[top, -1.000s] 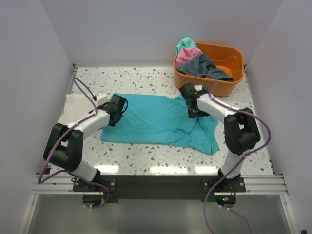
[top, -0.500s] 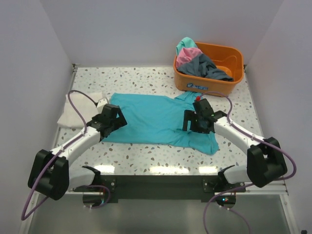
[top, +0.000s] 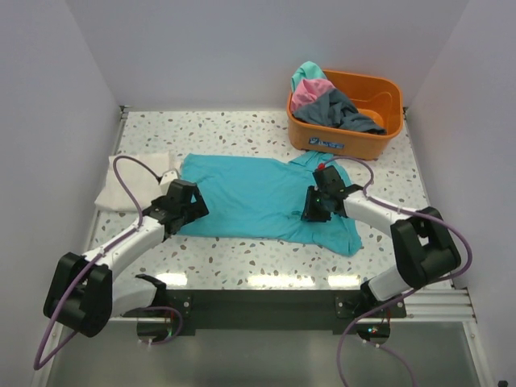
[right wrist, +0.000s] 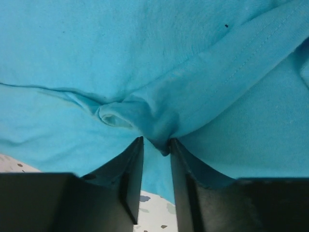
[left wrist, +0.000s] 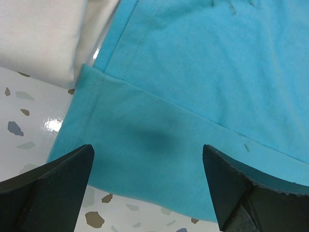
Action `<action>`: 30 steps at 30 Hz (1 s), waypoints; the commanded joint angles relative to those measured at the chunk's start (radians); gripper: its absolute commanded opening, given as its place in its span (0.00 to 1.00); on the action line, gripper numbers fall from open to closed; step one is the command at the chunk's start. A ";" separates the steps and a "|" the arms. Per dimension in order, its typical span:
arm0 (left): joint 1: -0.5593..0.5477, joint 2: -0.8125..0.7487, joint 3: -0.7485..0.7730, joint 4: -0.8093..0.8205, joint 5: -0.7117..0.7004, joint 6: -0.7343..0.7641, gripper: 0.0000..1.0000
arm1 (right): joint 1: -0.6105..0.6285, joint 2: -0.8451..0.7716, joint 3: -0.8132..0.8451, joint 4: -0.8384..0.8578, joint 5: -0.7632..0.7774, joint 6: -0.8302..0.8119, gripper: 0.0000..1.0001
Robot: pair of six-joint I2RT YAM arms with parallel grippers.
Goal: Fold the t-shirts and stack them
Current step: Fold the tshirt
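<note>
Nearest, on the desk (top: pixel 242 258), a teal t-shirt (top: pixel 250 197) lies spread flat at the centre and is not yet folded. The left tool (left wrist: pixel 147 166), jaws wide and holding nothing, hangs over the shirt's hem corner at 9 o'clock. The right tool (right wrist: pixel 155 150), jaws nearly together, pinches a bunched ridge of the same shirt toward 3 o'clock. Farther out at 10 o'clock a cream-white t-shirt (top: pixel 129 181) sits folded, touching the teal one's edge; I take it as the start of the stack. At 1 o'clock, farthest off, the orange tub (top: pixel 355 145) holds a pink t-shirt (top: pixel 309 93), a dark grey t-shirt (top: pixel 343 109) and a second teal t-shirt (top: pixel 306 72), all crumpled, so four folds appear left.
</note>
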 commanded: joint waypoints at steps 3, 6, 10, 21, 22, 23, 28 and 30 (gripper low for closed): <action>-0.001 -0.001 0.011 0.031 -0.021 0.014 1.00 | -0.002 0.010 0.039 0.019 0.033 0.014 0.10; -0.001 0.009 0.017 0.031 -0.024 0.014 1.00 | -0.002 0.014 0.063 0.005 0.052 0.002 0.00; -0.001 0.029 0.018 0.038 -0.026 0.020 1.00 | -0.002 0.038 0.147 -0.062 0.128 -0.069 0.00; -0.001 0.071 0.030 0.049 -0.045 0.033 1.00 | -0.001 0.299 0.483 -0.176 0.203 -0.210 0.29; -0.001 0.072 0.032 0.048 -0.045 0.031 1.00 | -0.001 0.316 0.505 -0.187 0.232 -0.212 0.36; -0.001 0.071 0.032 0.048 -0.045 0.031 1.00 | -0.001 0.332 0.544 -0.201 0.240 -0.213 0.47; -0.001 0.071 0.049 0.040 -0.044 0.033 1.00 | -0.001 0.298 0.585 -0.279 0.283 -0.218 0.86; -0.001 0.071 0.057 0.041 -0.036 0.031 1.00 | 0.001 0.211 0.519 -0.288 0.299 -0.198 0.99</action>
